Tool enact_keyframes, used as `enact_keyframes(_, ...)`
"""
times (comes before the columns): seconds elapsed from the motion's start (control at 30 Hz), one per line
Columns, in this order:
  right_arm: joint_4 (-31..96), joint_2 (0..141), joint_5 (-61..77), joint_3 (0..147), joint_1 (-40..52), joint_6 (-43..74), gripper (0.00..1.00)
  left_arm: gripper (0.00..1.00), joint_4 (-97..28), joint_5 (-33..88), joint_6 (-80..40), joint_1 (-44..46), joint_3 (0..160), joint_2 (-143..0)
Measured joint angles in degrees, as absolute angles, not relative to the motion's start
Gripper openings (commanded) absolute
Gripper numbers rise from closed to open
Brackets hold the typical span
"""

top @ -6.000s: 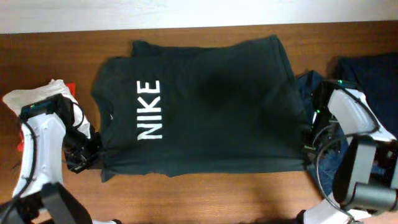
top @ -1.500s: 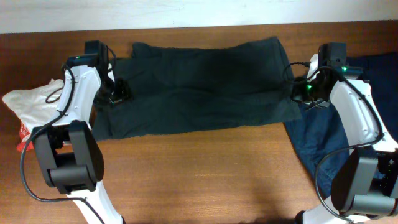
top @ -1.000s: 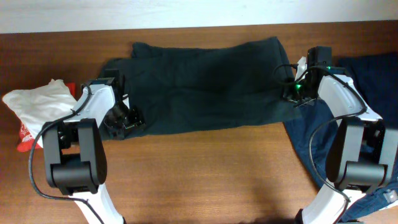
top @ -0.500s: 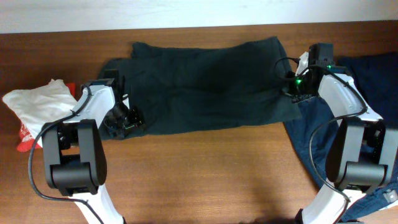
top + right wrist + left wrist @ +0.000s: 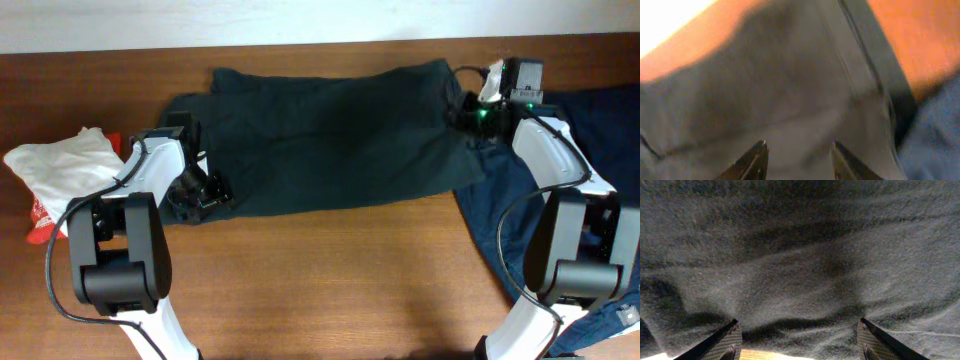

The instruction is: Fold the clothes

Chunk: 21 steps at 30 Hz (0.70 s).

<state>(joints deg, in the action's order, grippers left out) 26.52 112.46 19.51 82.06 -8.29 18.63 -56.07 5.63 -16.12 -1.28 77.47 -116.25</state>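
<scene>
- Brown wooden tabletop (image 5: pixel 330 285): the near half is bare wood, with the two arm bases at the near-left and near-right corners.
- Left gripper (image 5: pixel 212 192) sits low at the near-left corner of the black T-shirt (image 5: pixel 330 140), right on its near edge.
- In the left wrist view its fingers (image 5: pixel 725 342) are spread wide with nothing pinched. Dark cloth fills the view ahead of them, and a sliver of wood shows between the tips. It is open.
- The T-shirt lies flat in a long band across the far half of the tabletop, from left of centre to right of centre. Its far edge is close to the far edge of the tabletop. The near edge slants a bit and there are soft wrinkles in the middle.
- White garment (image 5: pixel 55 160) is bunched at the left edge of the tabletop, with a red bit (image 5: pixel 38 215) poking out under it. Both lie apart from the T-shirt.
- Navy blue shirt (image 5: pixel 500 235) lies at the right edge, touching the T-shirt's right end and running to the near-right corner.
- Right gripper (image 5: pixel 465 112) is over the far-right corner of the T-shirt.
- The right wrist view is blurred. The fingertips (image 5: pixel 752 160) are partly apart, with dark cloth seen through the gap below and nothing clamped, so it is open. Wood and blue cloth show to one side.
</scene>
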Motion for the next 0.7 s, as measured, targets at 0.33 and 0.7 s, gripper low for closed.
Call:
enact_keyframes(0.33, 44.9, 112.8, 15.5, 82.1, -19.2, 8.1, 0.1, 0.73, -55.9, 5.6, -16.1, -1.2, 77.3, -116.1)
enact_keyframes(0.7, 39.4, 120.6, 8.3, 82.9, -19.4, 3.6, 0.09, 0.73, -55.9, 5.6, -16.1, -1.2, 77.3, -116.1)
